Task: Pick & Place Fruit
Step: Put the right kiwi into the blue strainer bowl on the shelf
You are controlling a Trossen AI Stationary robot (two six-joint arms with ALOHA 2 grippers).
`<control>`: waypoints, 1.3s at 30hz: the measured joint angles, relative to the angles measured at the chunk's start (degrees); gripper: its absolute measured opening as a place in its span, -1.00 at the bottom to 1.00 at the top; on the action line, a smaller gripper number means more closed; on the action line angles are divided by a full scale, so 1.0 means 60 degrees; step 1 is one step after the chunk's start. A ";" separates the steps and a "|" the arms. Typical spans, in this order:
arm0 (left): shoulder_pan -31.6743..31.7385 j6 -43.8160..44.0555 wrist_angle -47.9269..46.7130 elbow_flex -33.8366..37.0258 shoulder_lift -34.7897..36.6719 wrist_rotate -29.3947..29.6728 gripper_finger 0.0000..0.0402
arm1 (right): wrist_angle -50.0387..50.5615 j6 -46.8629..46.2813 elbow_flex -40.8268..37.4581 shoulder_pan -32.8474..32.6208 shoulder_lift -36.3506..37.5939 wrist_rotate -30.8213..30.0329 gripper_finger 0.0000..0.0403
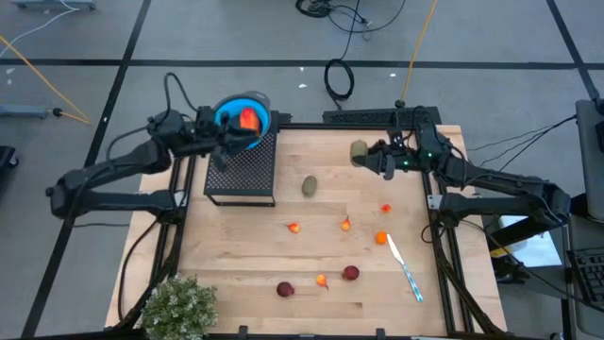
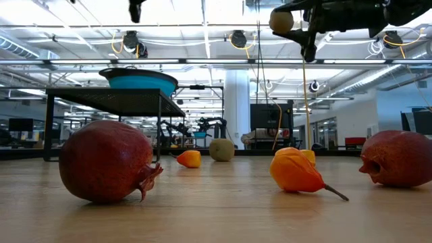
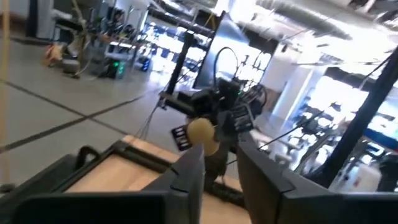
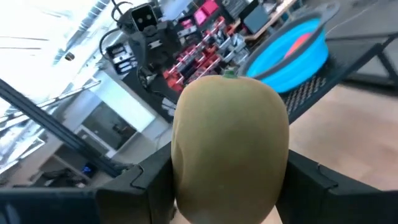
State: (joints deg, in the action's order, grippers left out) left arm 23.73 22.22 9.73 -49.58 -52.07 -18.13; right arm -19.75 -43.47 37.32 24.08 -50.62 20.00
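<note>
Right tool (image 1: 371, 159) grips olive fruit (image 1: 360, 151) above table's far edge (image 1: 377, 130).

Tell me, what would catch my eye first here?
Probably the blue bowl on the black mesh stand at the table's back left, a red-orange fruit inside and the left gripper beside it. Opposite, the right gripper holds an olive-brown fruit up off the wooden table, where small fruits lie scattered.

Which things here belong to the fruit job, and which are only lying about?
For the job: red-orange fruit in blue bowl; olive fruit held by right gripper; second olive fruit; two dark red balls; left gripper above bowl.
Lying about: utensil, plant, black stand.
</note>
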 joint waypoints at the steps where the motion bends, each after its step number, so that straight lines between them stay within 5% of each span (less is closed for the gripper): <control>1: -0.0101 0.0066 0.0307 0.0000 -0.0204 0.0004 -0.42 | -0.0010 0.0128 0.0000 0.0000 -0.0015 -0.0112 0.02; 11: -0.0957 0.1002 0.3186 -0.0004 -0.2101 0.0025 0.20 | -0.0462 0.1678 0.0000 -0.0405 -0.0394 -0.0091 0.02; 17: -0.1157 0.1931 0.3582 -0.0417 -0.2972 0.0029 0.44 | -0.0465 0.2421 0.0000 -0.0772 -0.0530 -0.0637 0.02; 26: -0.1480 0.1867 0.3529 -0.1900 -0.4366 0.0028 0.52 | -0.1235 0.2971 0.0000 -0.1323 -0.0533 -0.1120 0.02; 39: -0.1669 0.1393 0.0556 -0.4428 -0.6020 0.0013 0.52 | -0.1454 0.3265 0.0073 -0.1937 -0.0533 -0.1656 0.02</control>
State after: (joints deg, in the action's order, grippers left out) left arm 13.72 30.58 13.07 -76.15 -88.19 -18.05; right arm -28.48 -23.88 37.76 12.45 -53.82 10.06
